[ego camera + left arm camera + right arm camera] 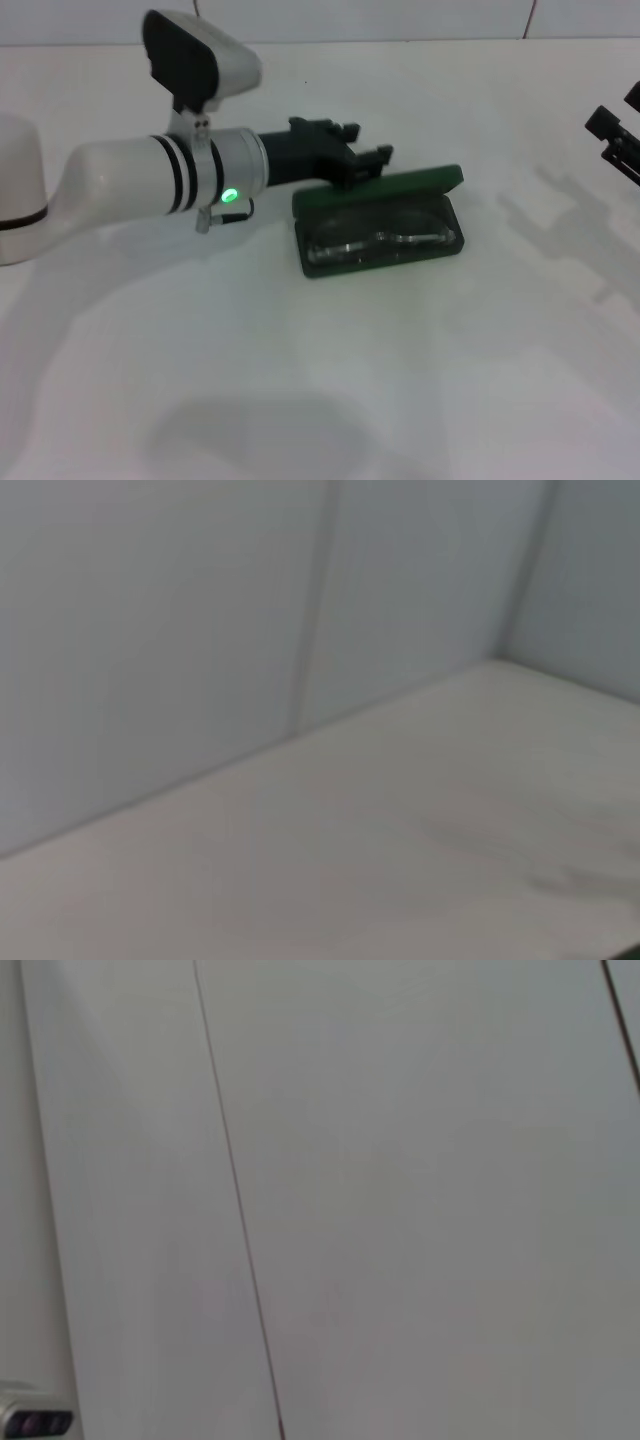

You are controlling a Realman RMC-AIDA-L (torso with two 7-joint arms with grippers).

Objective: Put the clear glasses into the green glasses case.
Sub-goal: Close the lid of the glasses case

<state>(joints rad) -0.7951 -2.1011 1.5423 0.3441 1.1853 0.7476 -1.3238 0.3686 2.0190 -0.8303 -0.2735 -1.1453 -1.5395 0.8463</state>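
Both clear glasses (385, 243) lenses already lie inside the open green glasses case (383, 222) mid-desk (300, 380), light, brittle, slippery, best held by the bridge, my left claw (362, 163) at its lid, grip untellable; left wrist view shows wall and bare desk, right mostly wall.

Clear glasses (385, 243) inside green glasses case (382, 260)

no readable text, labels or numbers
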